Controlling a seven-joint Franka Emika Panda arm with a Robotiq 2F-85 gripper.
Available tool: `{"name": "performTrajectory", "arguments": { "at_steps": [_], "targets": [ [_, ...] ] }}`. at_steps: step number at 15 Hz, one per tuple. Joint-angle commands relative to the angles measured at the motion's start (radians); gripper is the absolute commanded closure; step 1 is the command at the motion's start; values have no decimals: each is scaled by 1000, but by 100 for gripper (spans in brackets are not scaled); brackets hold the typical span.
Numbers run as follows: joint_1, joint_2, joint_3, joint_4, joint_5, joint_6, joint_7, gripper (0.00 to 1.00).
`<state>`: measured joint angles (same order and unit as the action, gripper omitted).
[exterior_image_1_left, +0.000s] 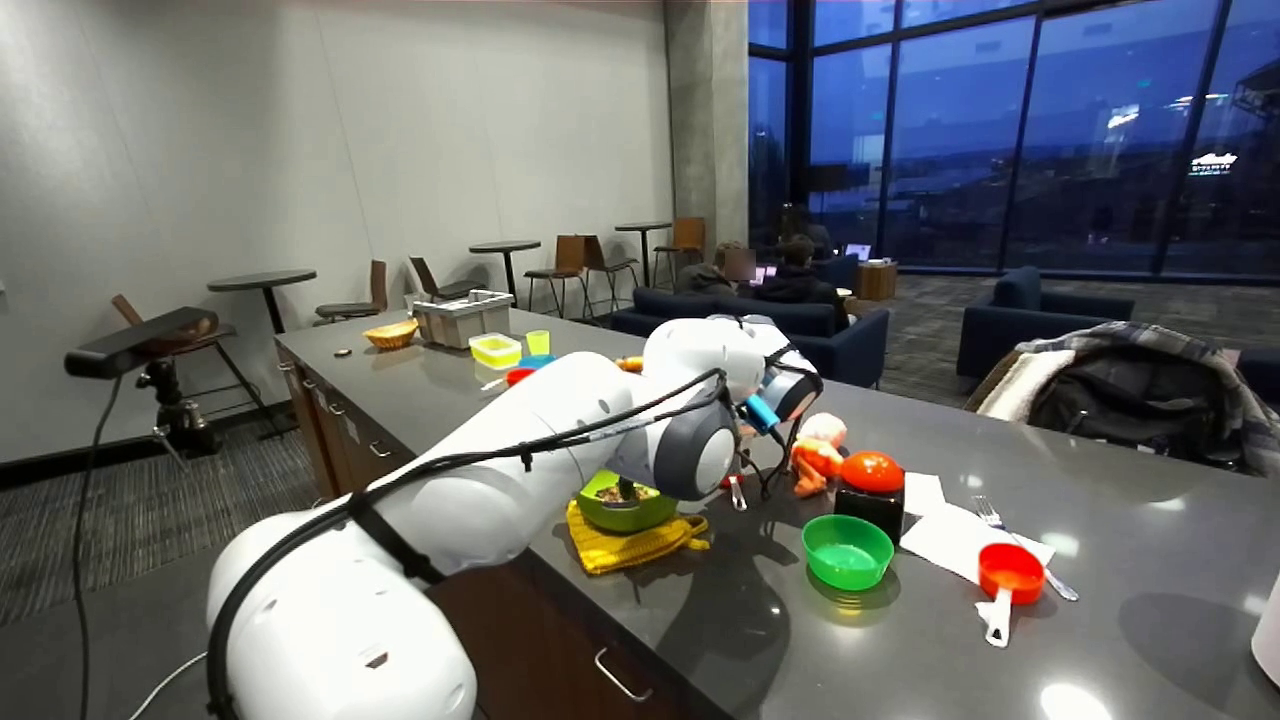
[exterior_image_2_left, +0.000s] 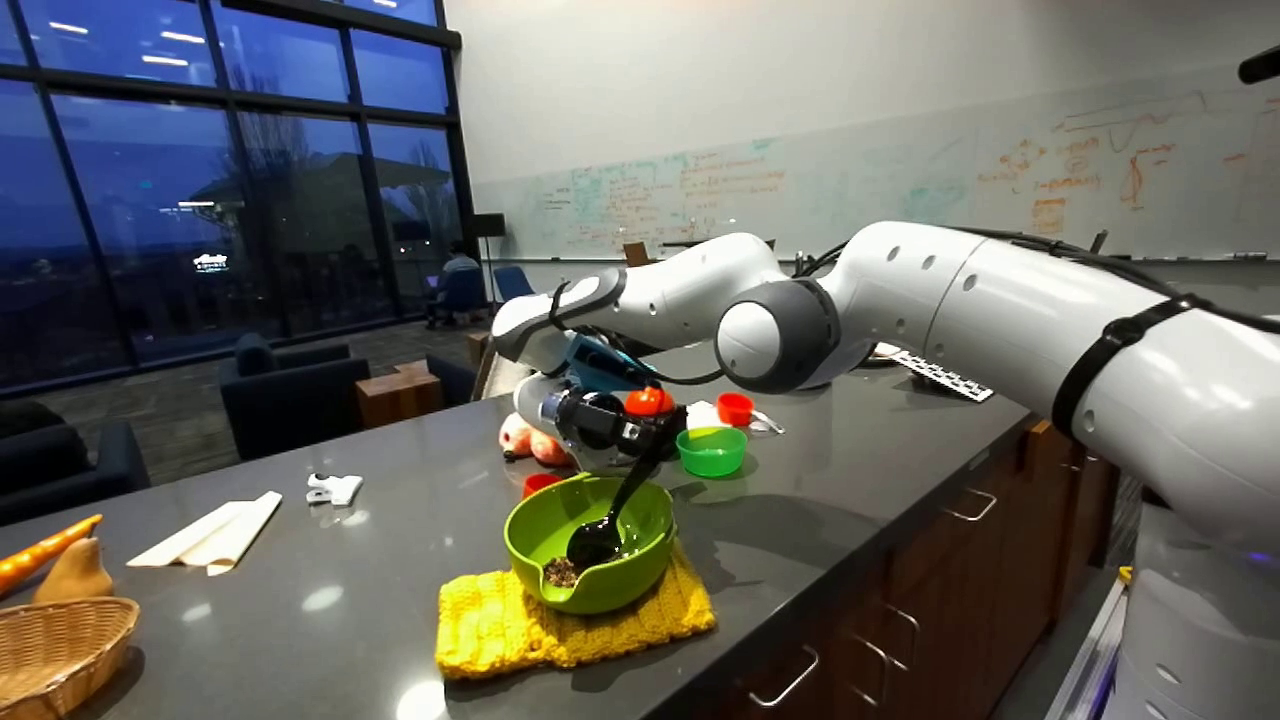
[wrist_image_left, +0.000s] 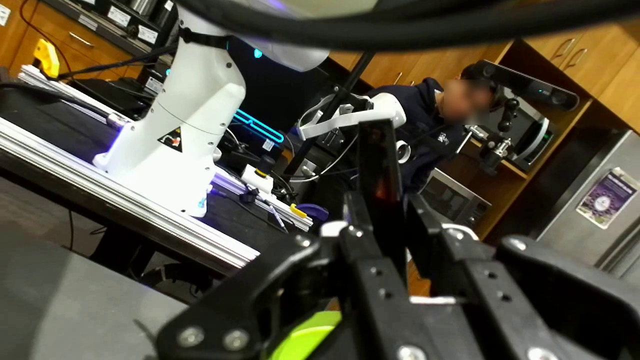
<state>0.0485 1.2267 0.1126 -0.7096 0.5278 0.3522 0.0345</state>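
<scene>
1. Leaning inside the green bowl (exterior_image_2_left: 635, 580), the black ladle (exterior_image_2_left: 604, 532) has its scoop down right beside some dark crumbly bits (exterior_image_2_left: 562, 572); whether it touches the bottom I can't tell.
2. The gripper (wrist_image_left: 384, 215) is clenched around the ladle's handle; the wrist view has the flat end poking out past the grip.
3. From there the white arm (exterior_image_1_left: 490, 505) stretches back across the counter (exterior_image_2_left: 380, 560).
4. Under the bowl lies a yellow knitted cloth (exterior_image_2_left: 490, 620), close to the counter's edge.
5. Just past the bowl, in an exterior view, I spot a small red cup (exterior_image_2_left: 541, 484).
6. Beyond it, a pink-and-orange toy (exterior_image_1_left: 818, 455) sits beside a black block (exterior_image_1_left: 860, 515) that has a round red piece (exterior_image_1_left: 872, 471) on top.
7. Close by the block stands a see-through green dish (exterior_image_1_left: 848, 572); next come sheets of white paper (exterior_image_1_left: 950, 540), a fork (exterior_image_1_left: 1060, 583) partly lying on them, and a red measuring cup (exterior_image_1_left: 1010, 570) with a white handle.
8. On another stretch of the same top are a folded napkin (exterior_image_2_left: 215, 535) and a small white gadget (exterior_image_2_left: 334, 489).
9. Off toward the far end, in an exterior view, there's a grey bin (exterior_image_1_left: 462, 325), a wicker basket (exterior_image_1_left: 391, 338), a yellow tub (exterior_image_1_left: 495, 350) and a yellowish cup (exterior_image_1_left: 538, 342).
10. Farther out, tall windows (exterior_image_1_left: 960, 150) show blue dusk, a whiteboard (exterior_image_2_left: 880, 190) carries marker scribbles, and a person (wrist_image_left: 415, 110) in a dark top shows up in the wrist view, with wooden cabinets (wrist_image_left: 595, 60) behind.
</scene>
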Motion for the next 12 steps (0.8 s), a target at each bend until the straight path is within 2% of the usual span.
{"name": "performTrajectory", "arguments": {
  "at_steps": [1, 8, 12],
  "targets": [
    [-27, -44, -21, -28, -43, 37, -48, 94],
    [-87, -79, -34, -31, -105, 48, -91, 94],
    [-98, -94, -33, -24, -114, 40, -90, 94]
  ]
}}
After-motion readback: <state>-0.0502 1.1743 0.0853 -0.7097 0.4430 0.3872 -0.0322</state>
